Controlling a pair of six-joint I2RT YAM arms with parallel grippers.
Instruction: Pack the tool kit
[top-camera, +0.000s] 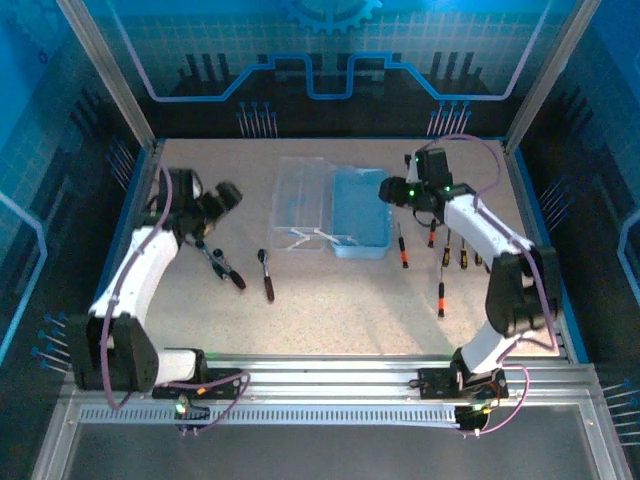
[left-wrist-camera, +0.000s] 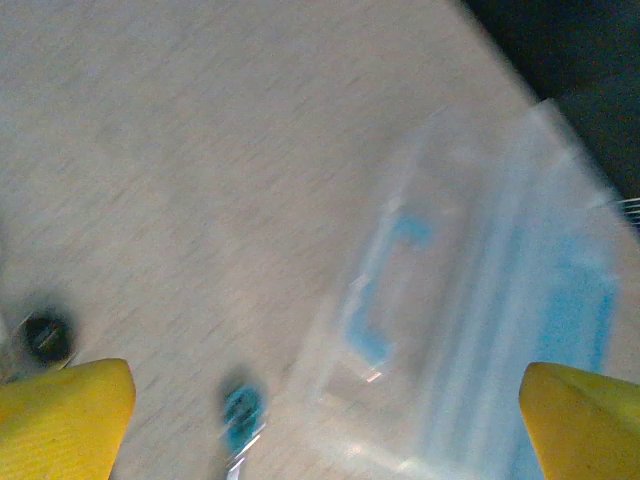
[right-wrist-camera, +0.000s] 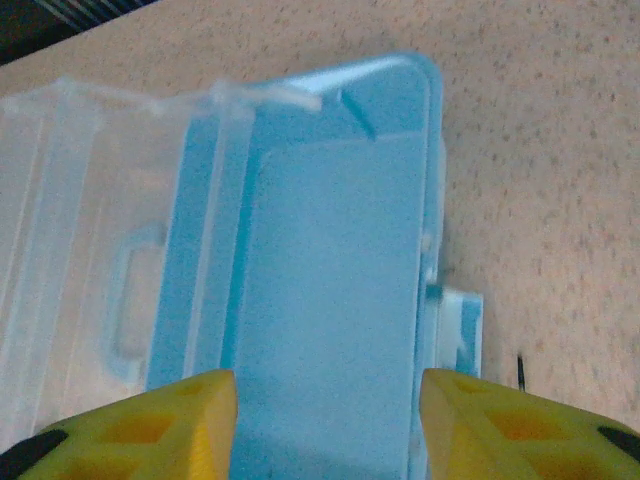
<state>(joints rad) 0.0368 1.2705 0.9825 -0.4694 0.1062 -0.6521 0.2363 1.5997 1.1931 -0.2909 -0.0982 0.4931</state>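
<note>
Translucent light-blue plastic at the centre of the table: the tool kit lies flat and wide open, its clear lid folded out to the left of the blue base. From the right wrist view the base looks empty, with a small latch tab jutting from its outer wall.

The case reads as light, thin-walled and slick, stiff enough to hold its shape but likely to flex under a hard squeeze and to skid across the table if nudged while empty. The surest holds appear to be a side wall of the base, pinched across its rim, or the free long edge of the lid when it comes time to close it.

The right gripper hovers over the far right end of the base, its yellow fingers standing apart with nothing between them. The left gripper hangs to the left of the lid, spread as wide as it goes and empty; its wrist view is blurred.

Loose on the table are the tools to be packed: several dark ratchets left of the case, and slim black-and-red screwdrivers scattered to its right.
</note>
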